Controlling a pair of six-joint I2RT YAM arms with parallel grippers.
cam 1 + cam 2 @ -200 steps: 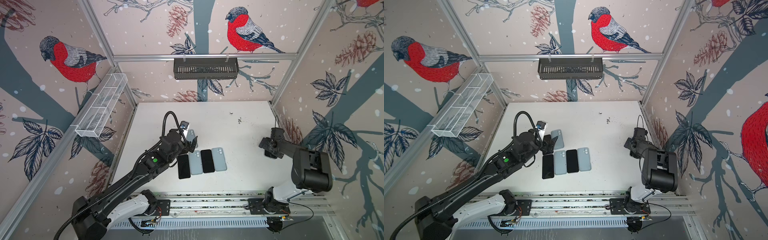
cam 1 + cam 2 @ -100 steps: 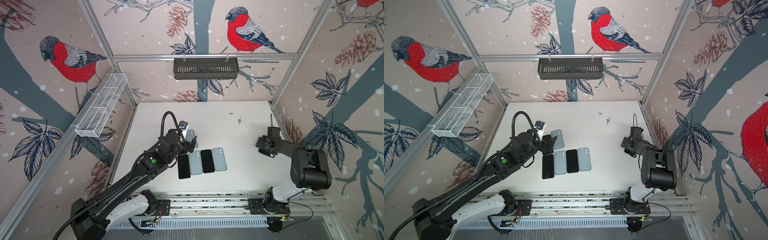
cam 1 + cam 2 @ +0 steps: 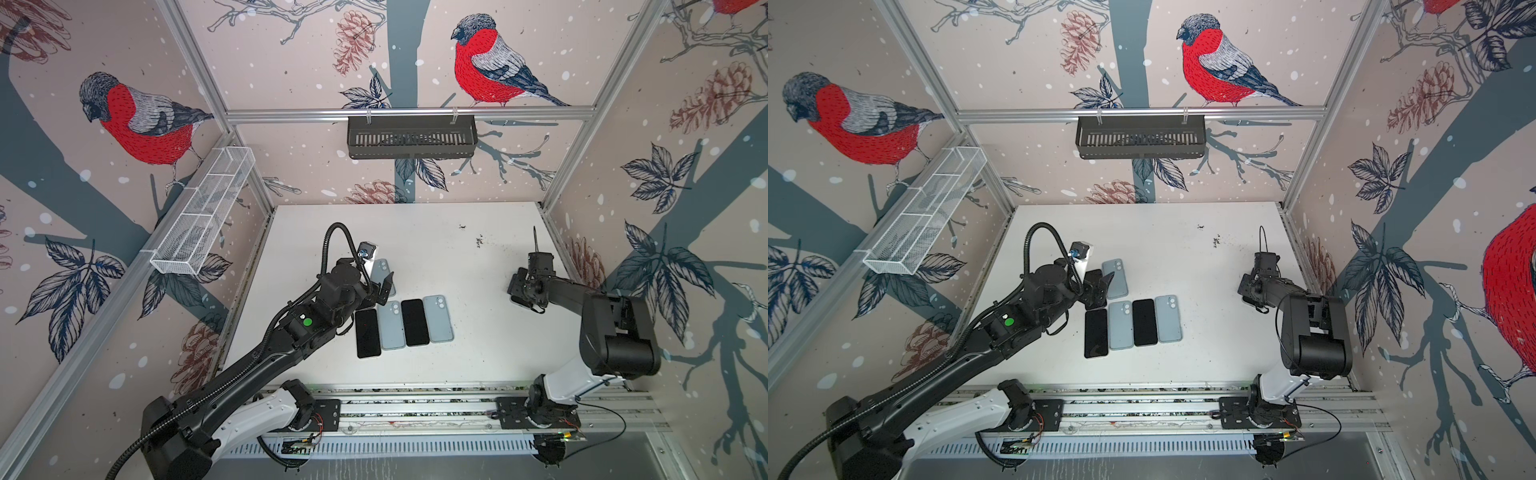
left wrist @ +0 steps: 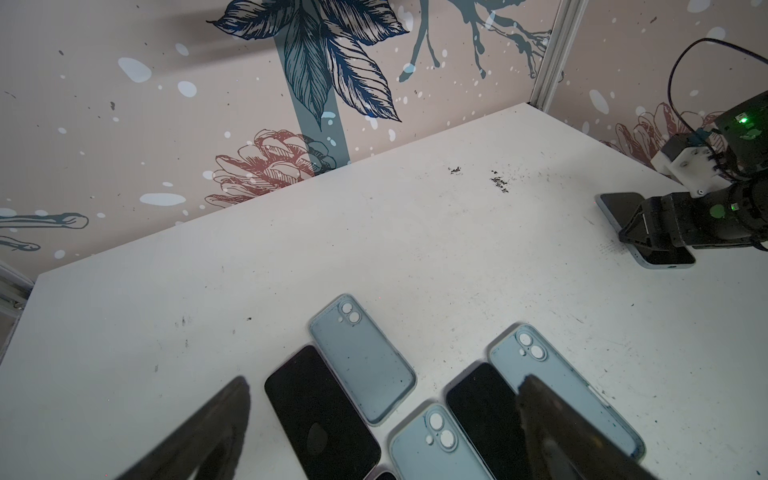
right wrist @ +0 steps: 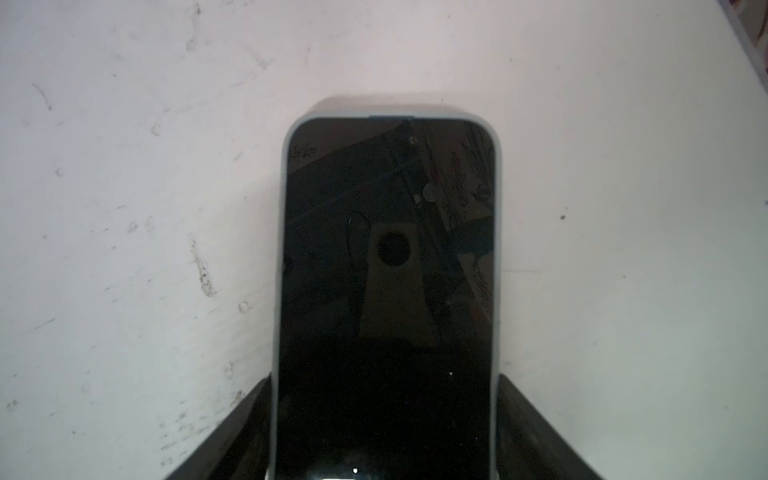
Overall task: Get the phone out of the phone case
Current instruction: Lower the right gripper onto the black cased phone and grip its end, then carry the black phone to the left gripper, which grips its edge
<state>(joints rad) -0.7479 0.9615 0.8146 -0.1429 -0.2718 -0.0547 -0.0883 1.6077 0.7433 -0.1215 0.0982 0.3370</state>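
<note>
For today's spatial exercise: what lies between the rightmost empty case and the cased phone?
Only bare table, shown in both top views and the left wrist view.

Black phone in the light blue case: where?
The cased phone lies on the white table's right side in both top views, between the right gripper's fingers, apart from the central phone row.

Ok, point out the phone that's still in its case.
The phone off to the right, straddled by the right tool: a pale blue rim wraps its dark screen. The middle phones lie bare beside empty cases.
</note>
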